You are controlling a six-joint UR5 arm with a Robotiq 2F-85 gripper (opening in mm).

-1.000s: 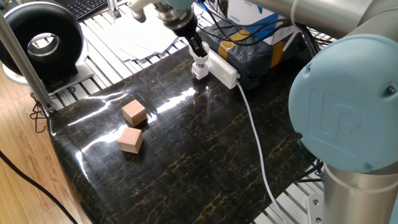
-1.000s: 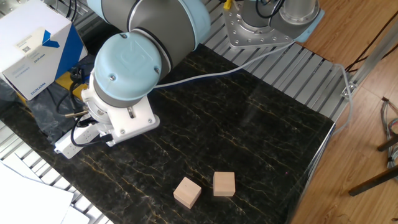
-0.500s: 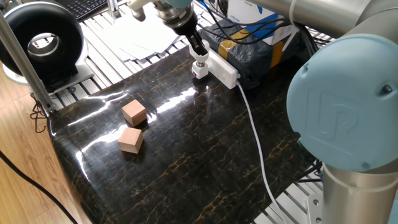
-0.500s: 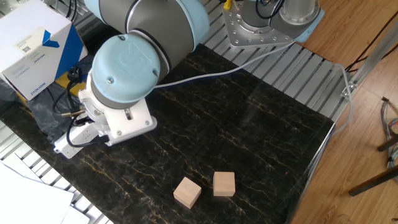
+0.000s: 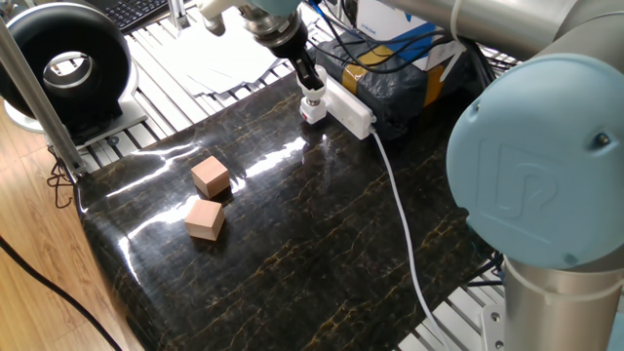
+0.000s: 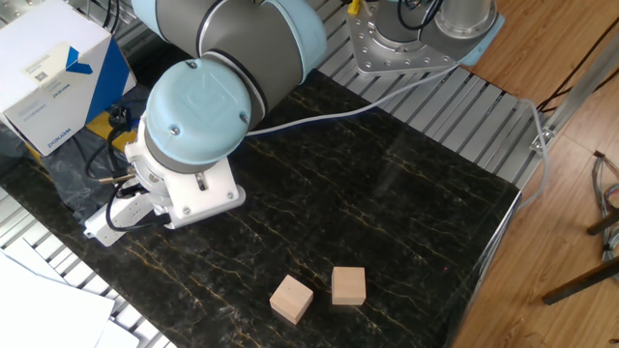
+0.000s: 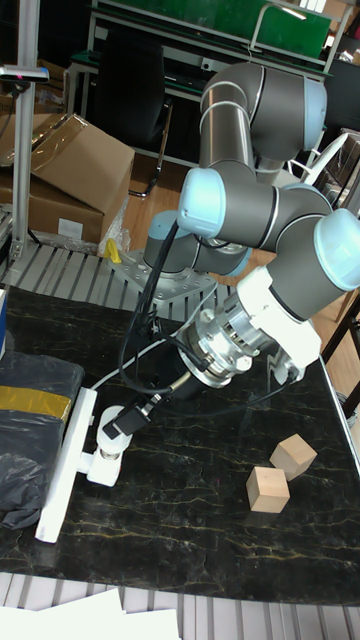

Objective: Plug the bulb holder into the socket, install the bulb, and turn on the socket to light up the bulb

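**Operator:** What can't you make out from here?

**Spotter:** From the other fixed view your own wrist housing covers the work; you see only one end of the socket (image 6: 100,228) poking out beneath it. In one fixed view the gripper (image 5: 310,86) is small and dark, and I cannot tell whether its fingers are spread or pinching. The tall fixed view shows the black fingertips down at the bulb holder (image 7: 104,465), but contact is too fine to judge. The bulb itself I can't pick out with certainty; a small white piece sits under the fingers on the holder.

**Operator:** Where is the holder, and what does it look like?

**Spotter:** It is a small white block with a rounded top, standing against the long side of the white, narrow strip, near its middle. The strip's white cable (image 5: 400,214) trails across the table (image 5: 292,253), which is dark, glossy, gold-veined stone with strong glare.

**Operator:** How much room do you see for me?

**Spotter:** Just behind the strip you have a dark wrapped box (image 7: 30,440) with a yellow band, so that side is tight. Two tan wooden cubes (image 5: 208,198) sit well apart from the strip, towards the table's far edge. Between them and the holder the slab is bare.
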